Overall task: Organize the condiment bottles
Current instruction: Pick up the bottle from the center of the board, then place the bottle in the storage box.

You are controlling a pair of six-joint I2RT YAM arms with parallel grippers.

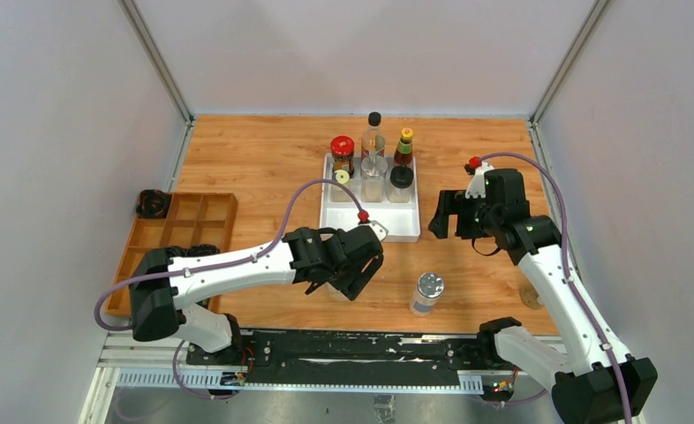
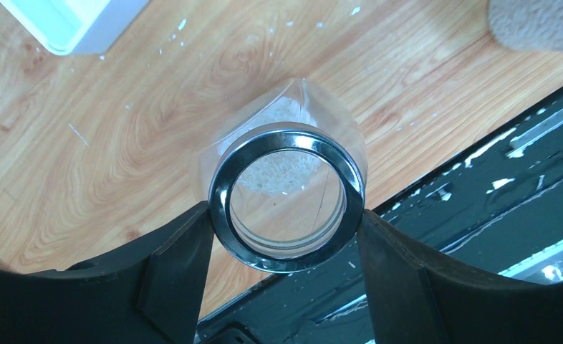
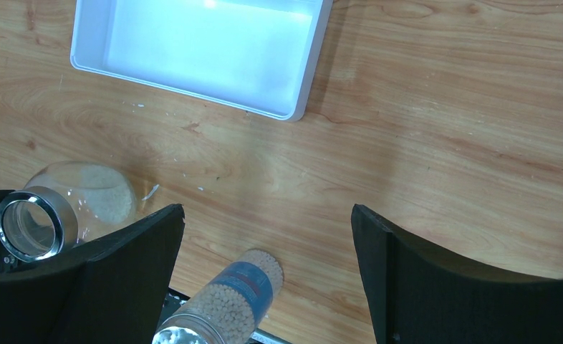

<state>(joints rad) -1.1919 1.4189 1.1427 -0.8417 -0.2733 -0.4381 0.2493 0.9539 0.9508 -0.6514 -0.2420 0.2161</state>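
Observation:
My left gripper [image 1: 342, 276] is shut on a round clear glass jar [image 2: 287, 190] with a silver ring cap and white grains inside; both fingers [image 2: 182, 251] press the cap's sides, just above the wood near the table's front edge. The jar also shows in the right wrist view [image 3: 85, 197]. A silver-capped bottle of pale pellets with a blue label [image 1: 427, 293] stands alone at front centre, and it shows in the right wrist view [image 3: 239, 294]. My right gripper [image 1: 454, 216] is open and empty, right of the white tray [image 1: 395, 228]. Several bottles stand in the tray's far half: red-capped [image 1: 343, 150], tall black-capped [image 1: 374, 132], yellow-capped [image 1: 405, 143], black-capped [image 1: 401, 181].
A wooden compartment box [image 1: 180, 231] lies at the left with a black coiled cable [image 1: 154, 203] behind it. The tray's near half [image 3: 193, 43] holds nothing. A black rail [image 1: 361, 346] runs along the front edge. A small round object [image 1: 531, 297] lies by the right arm.

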